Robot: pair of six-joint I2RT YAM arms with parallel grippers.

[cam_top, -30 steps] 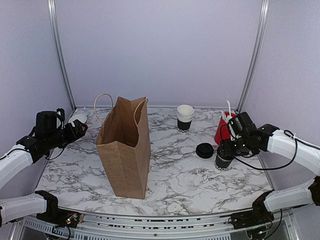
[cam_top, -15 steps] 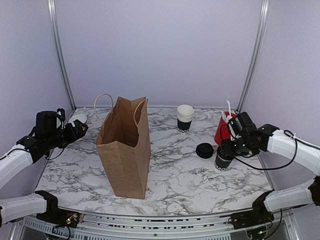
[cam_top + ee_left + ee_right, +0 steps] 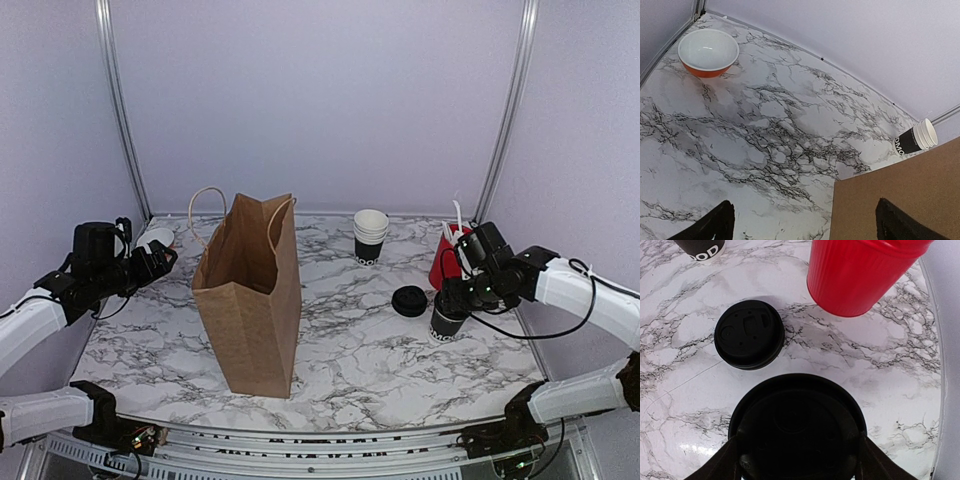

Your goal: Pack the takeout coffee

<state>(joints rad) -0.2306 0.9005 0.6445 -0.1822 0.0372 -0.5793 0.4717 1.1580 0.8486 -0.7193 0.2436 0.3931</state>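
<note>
From the top view only: the whole layout on the marbled table (image 3: 370,350). Tall brown paper bag (image 3: 250,300) left of centre, upright, mouth open, 2 cord handles up. At the far right, takeout coffee (image 3: 446,318) upright on the tabletop, just in front of the red holder (image 3: 447,255), with the right gripper (image 3: 452,298) around its top. Low pile of black lids (image 3: 409,300) just to its left. Stack of white-rimmed black cups (image 3: 370,238) further back, near the rear wall. At the far left, left gripper (image 3: 160,258) raised off the table, beside the orange bowl (image 3: 155,237).

From the right wrist only: closeness of the grip. Round black plastic lid of the coffee filling the lower frame, smooth and matte, 1 dark finger (image 3: 725,462) against each side of its rim. Closed partway onto the cup, not wide. Paper wall and base of the cup hidden under the lid here. Ribbed, glossy red plastic on the holder, tapering downward. Moulded sip-hole detail on the lid pile. White lettering low on the stacked cups.

From the left wrist only: spread wide, nothing between the 2 black fingertips (image 3: 715,222). Bowl white and glazed inside, orange outside, near the table's back corner. Flat kraft side of the bag at lower right. Cup stack diagonal in this tilted frame, beyond the bag. Grey-veined white marble pattern throughout, faintly shiny.
</note>
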